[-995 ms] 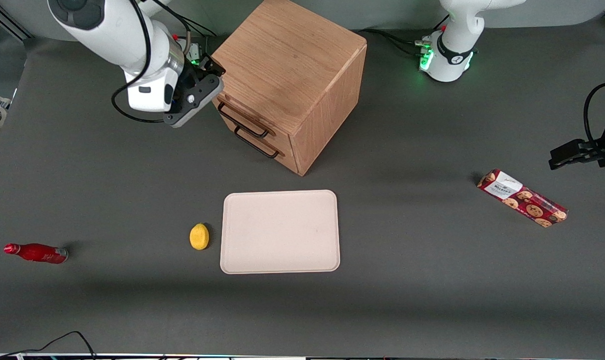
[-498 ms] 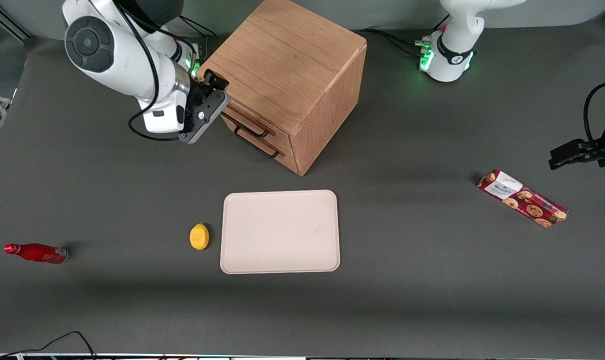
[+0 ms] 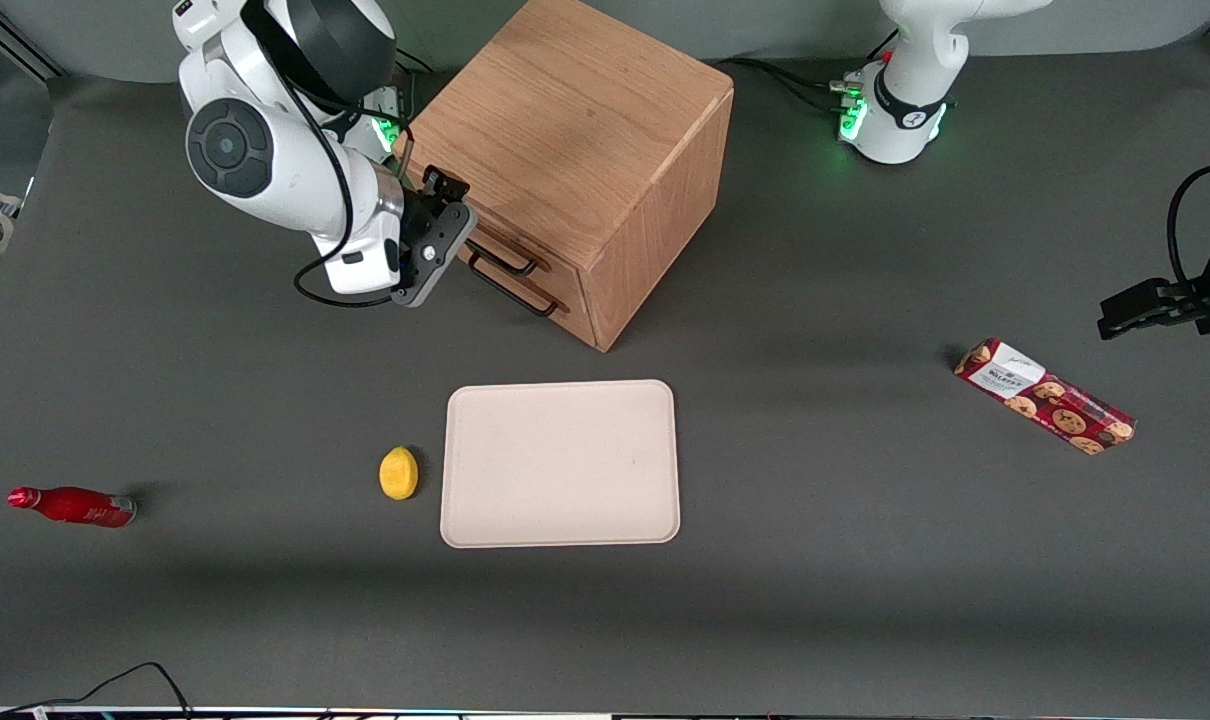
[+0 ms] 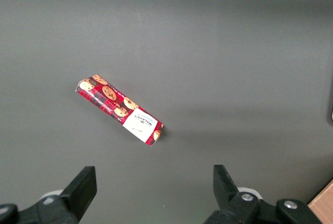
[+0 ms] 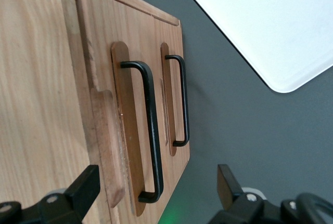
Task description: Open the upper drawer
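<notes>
The upper drawer (image 5: 130, 130) sits shut, flush in the front of the wooden cabinet (image 3: 575, 120), directly in front of your gripper (image 3: 443, 232). Its dark wire handle (image 5: 148, 130) runs along the drawer face, just ahead of the fingertips and not yet between them. In the right wrist view you see both fingers (image 5: 78, 190) spread apart with nothing between them: released, holding nothing. The gripper hangs just off the cabinet's drawer face at about the upper drawer's height, tilted toward it; whether a fingertip touches the wood you cannot tell from the front view.

Next past the upper handle, the bottom drawer (image 5: 174, 78) is also closed, its own dark handle (image 5: 182, 102) parallel to the first and lower on the same face.

Away from the gripper, toward the front camera, a pale rectangular tray (image 3: 561, 463) lies flat on the dark grey table (image 3: 815, 600); one rounded corner of it shows in the right wrist view too. A yellow lemon (image 3: 398, 472) rests just beside the tray's short edge, apart from it.

Farther from your tool, at the working arm's end of the table, a red bottle (image 3: 71, 505) lies on its side, well apart from the lemon.

Farthest off, toward the parked arm's end, a red cookie box (image 3: 1043, 395) lies flat at an angle, well clear of tray and cabinet.
</notes>
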You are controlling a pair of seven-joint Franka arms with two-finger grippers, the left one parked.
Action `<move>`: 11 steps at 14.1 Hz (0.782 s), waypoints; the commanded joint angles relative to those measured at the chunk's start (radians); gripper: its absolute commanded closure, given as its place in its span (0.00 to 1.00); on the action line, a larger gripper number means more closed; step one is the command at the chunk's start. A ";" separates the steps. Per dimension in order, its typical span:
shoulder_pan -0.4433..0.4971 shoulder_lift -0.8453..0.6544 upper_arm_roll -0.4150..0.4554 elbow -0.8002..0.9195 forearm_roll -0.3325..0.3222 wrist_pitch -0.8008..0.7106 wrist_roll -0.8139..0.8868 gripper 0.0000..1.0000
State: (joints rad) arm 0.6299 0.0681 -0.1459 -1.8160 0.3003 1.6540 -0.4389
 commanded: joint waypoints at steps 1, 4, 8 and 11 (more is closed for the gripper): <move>0.014 0.015 -0.006 -0.026 0.026 0.050 -0.041 0.00; 0.019 0.016 -0.004 -0.081 0.026 0.127 -0.078 0.00; 0.025 0.027 -0.001 -0.109 0.026 0.159 -0.083 0.00; 0.031 0.029 0.000 -0.129 0.026 0.181 -0.083 0.00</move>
State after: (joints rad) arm 0.6489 0.0965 -0.1386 -1.9278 0.3008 1.8074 -0.4931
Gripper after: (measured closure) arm 0.000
